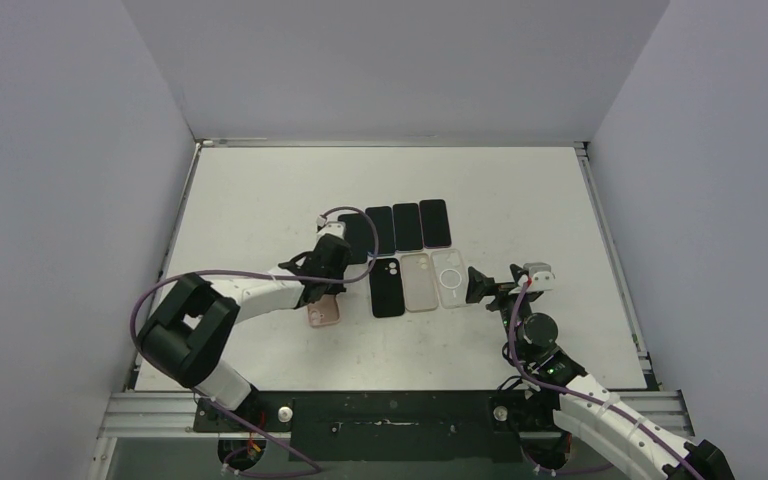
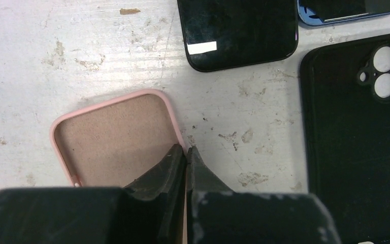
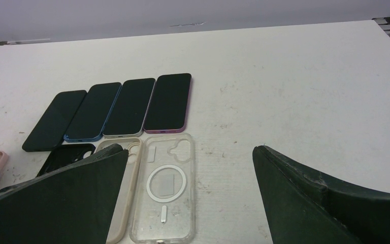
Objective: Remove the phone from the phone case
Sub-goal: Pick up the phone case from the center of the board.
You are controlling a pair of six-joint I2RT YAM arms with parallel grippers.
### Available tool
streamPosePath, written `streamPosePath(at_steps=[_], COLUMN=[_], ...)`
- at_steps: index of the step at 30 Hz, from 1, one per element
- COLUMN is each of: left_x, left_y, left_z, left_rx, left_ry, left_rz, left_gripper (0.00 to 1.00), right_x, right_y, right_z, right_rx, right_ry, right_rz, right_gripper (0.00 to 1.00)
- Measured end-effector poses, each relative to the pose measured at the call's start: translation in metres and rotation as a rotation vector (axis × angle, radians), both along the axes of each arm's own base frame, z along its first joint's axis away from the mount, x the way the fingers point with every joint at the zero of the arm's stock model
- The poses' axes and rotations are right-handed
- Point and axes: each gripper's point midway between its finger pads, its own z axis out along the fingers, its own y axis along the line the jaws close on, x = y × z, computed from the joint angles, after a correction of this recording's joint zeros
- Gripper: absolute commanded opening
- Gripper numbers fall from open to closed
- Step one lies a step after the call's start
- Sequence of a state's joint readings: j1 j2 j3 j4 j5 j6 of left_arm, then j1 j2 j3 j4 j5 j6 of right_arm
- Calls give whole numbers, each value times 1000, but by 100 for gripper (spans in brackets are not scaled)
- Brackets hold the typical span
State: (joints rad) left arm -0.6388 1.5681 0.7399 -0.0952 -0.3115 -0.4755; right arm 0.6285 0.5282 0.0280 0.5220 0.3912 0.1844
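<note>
We see the left fingers (image 2: pixel 179 163) pressed together on the right-hand wall of the pink case (image 2: pixel 114 140), pinching its rim. The case faces open side up on the worktop (image 3: pixel 294 91), and its bare lining shows. We count four phones, all screen up in one row beyond the left fingers: a black phone (image 2: pixel 238 33) nearest them and apart from the pink case, then a blue-edged phone (image 3: pixel 92 111), a pale-edged phone (image 3: pixel 129 107) and a purple-edged phone (image 3: pixel 168 102). We count four cases: the pink one in the pinch, a black case (image 2: pixel 358 142) just right of the left fingers, then a beige case (image 3: pixel 132 193) and a clear case (image 3: pixel 165 193). The right fingers (image 1: pixel 478 285) are spread wide, with the clear case just ahead of them
</note>
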Motion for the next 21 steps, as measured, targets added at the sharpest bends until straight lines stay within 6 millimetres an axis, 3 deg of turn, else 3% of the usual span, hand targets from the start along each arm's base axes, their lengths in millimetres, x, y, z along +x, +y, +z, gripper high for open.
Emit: streamPosePath(at_steps=[3, 7, 13, 21], left_x=[-3, -23, -35, -46], left_y=[-1, -1, -7, -22], left_z=[1, 8, 47, 85], left_rx=[11, 28, 1, 33], left_ry=[2, 39, -18, -142], left_rz=[-10, -71, -195, -502], left_gripper=[0, 0, 0, 0], right_x=[0, 0, 0, 6], right_y=[0, 0, 6, 37], right_z=[0, 0, 1, 11], right_rx=[0, -1, -9, 10], right_ry=[0, 0, 5, 94], right_rz=[0, 3, 32, 147], right_gripper=[100, 100, 100, 100])
